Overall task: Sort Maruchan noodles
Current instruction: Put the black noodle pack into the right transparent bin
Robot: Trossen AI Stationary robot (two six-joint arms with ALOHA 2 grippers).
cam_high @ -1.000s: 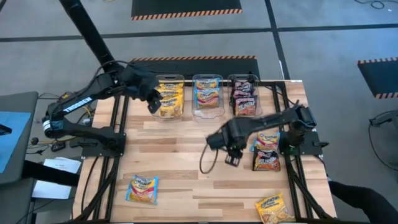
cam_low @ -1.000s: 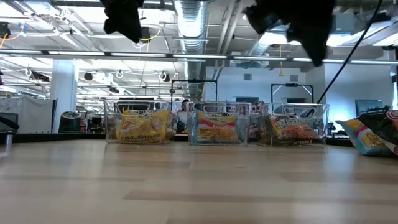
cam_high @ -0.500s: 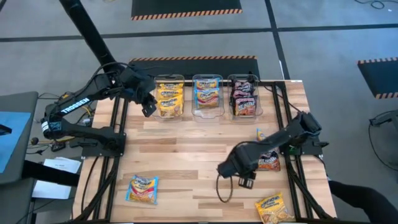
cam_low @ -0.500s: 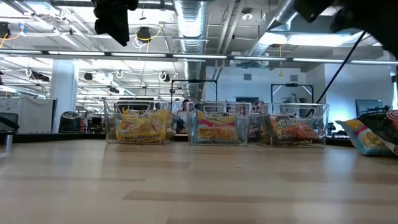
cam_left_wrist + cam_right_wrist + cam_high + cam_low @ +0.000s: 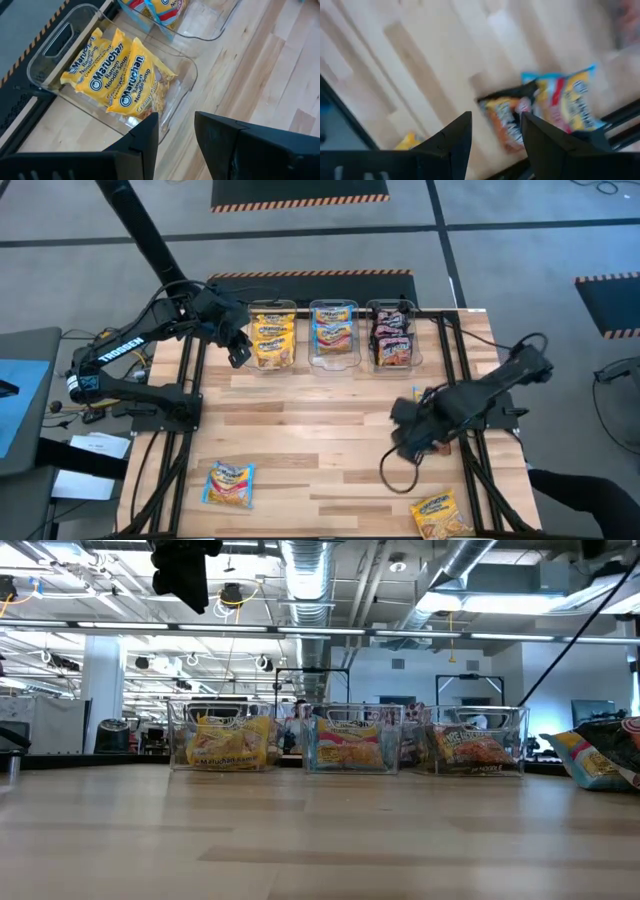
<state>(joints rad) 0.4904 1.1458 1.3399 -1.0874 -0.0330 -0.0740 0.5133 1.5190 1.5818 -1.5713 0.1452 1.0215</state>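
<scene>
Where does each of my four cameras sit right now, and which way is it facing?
High: overhead, straight down on table, both arms, three bins.
Low: table height, level toward the bins; left arm overhead.
Left wrist: past its open jaws onto the yellow packets' bin.
Right wrist: past open jaws at maroon packet, blue packet.
Shared: high and left wrist show yellow packets.

"Maruchan Ramen Noodle Soup" on yellow packets point(image 5: 120, 70) in bin point(image 5: 65, 37); "TROSSEN" on left arm point(image 5: 125, 345).

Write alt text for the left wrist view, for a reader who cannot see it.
Three yellow Maruchan packets lie in a clear bin on the wooden table. The left gripper, fingers apart and empty, hovers above the bin's near edge.
</scene>
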